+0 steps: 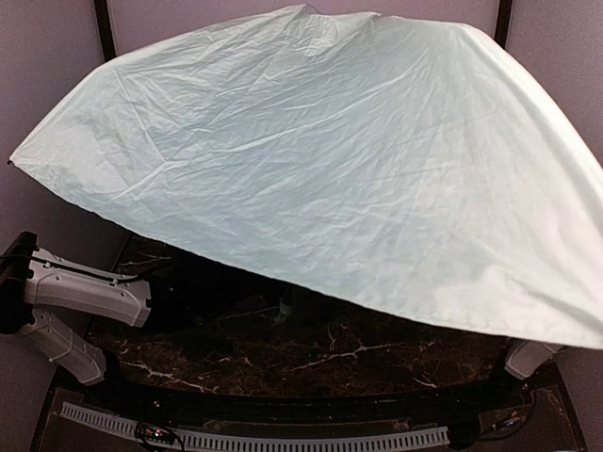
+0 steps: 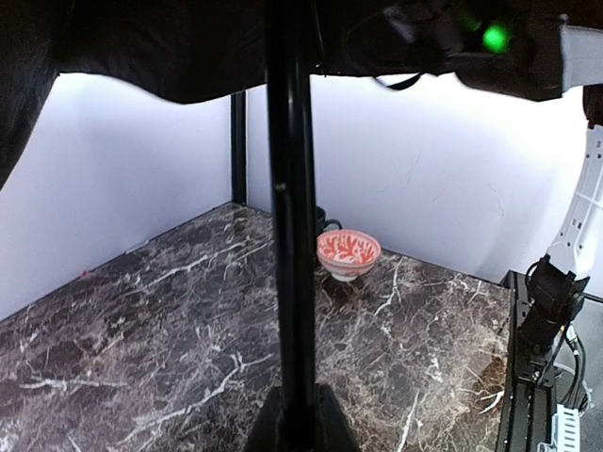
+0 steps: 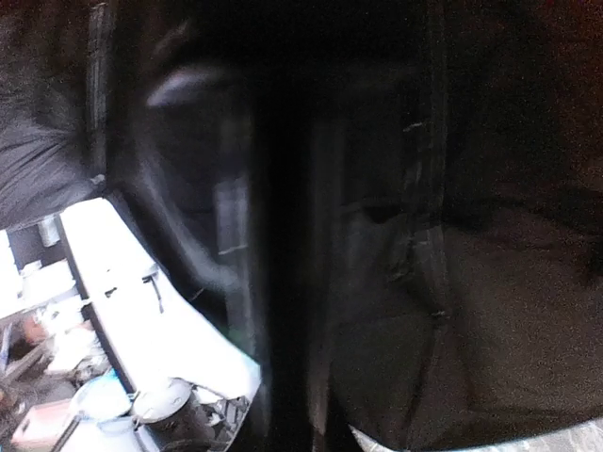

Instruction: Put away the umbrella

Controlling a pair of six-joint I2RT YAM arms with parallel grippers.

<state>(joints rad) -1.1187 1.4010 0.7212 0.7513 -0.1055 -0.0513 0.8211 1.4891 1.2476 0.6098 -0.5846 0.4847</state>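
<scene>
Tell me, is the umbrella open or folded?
Open. The umbrella spreads its canopy wide above the table. In the left wrist view its shaft runs up to the black lining.

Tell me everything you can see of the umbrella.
The umbrella is open. Its wrinkled, pale mint-green canopy spreads across most of the top view and hides much of the marble table. Underneath, the lining is black. The thin black shaft looks roughly upright in the left wrist view, and the left gripper is shut on its lower part. I cannot make out the handle.
</scene>
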